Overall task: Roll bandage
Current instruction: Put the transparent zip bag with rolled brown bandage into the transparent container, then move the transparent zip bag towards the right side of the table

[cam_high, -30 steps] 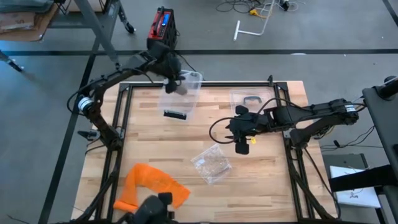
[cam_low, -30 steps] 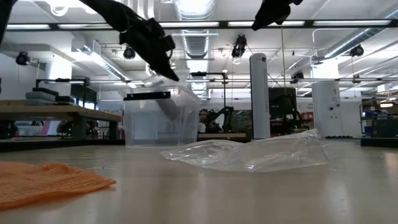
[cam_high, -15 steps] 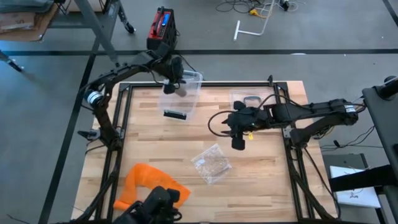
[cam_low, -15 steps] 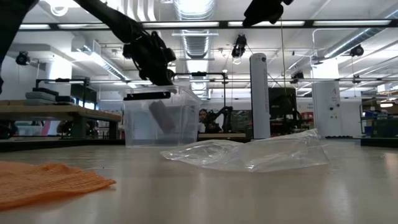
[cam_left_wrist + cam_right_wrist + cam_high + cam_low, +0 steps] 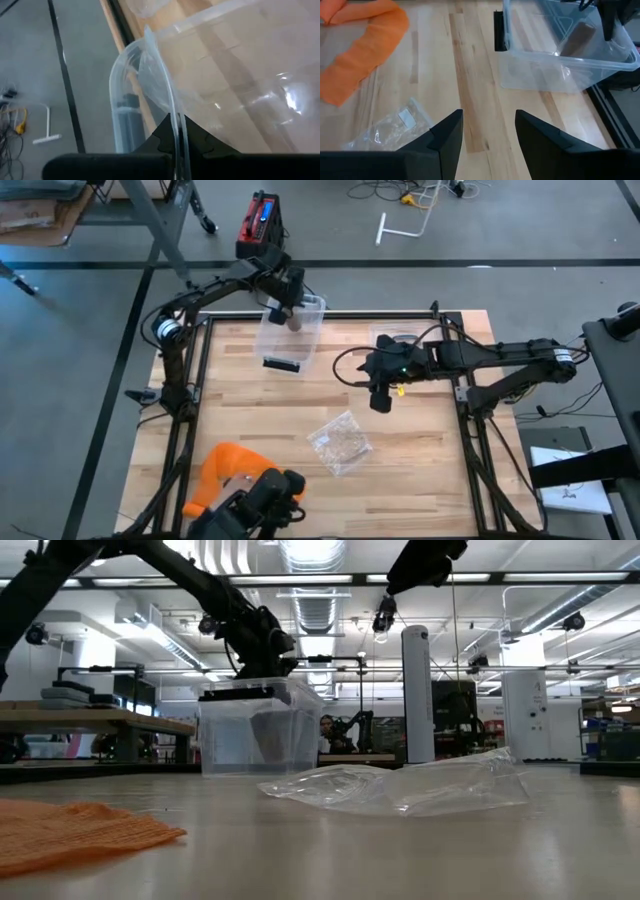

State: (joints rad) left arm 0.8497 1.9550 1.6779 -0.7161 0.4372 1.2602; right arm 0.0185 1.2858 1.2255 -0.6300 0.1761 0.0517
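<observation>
**Barely begun: bandage lies unrolled while both arms are up by the clear box**

So far little of the rolling seems done. The orange bandage (image 5: 243,477) lies loose and crumpled on the wooden table (image 5: 420,470) at about seven o'clock in the high view, flattened into a rumpled strip with no tight coil to be seen, though a dark camera mount covers part of it. Neither arm is near it.

The left gripper (image 5: 292,305) is at roughly eleven o'clock on the table, at the far rim of the clear plastic box (image 5: 290,340). Its wrist view shows the two dark fingers (image 5: 161,142) pinched together on the thin clear film of a plastic bag, which it is lowering into the box. A dull brown-grey object (image 5: 576,40) sits inside the box; what it is I cannot tell.

The right gripper (image 5: 381,398) hovers over bare wood near the table's centre, a little toward two o'clock, with its fingers (image 5: 445,135) standing apart and nothing between them. A crinkled clear plastic bag (image 5: 340,443) lies just toward six o'clock from it, between the gripper and the bandage.

By my judgement, nearly the whole job remains: an arm must reach the bandage, take an end, and wind it up.
</observation>
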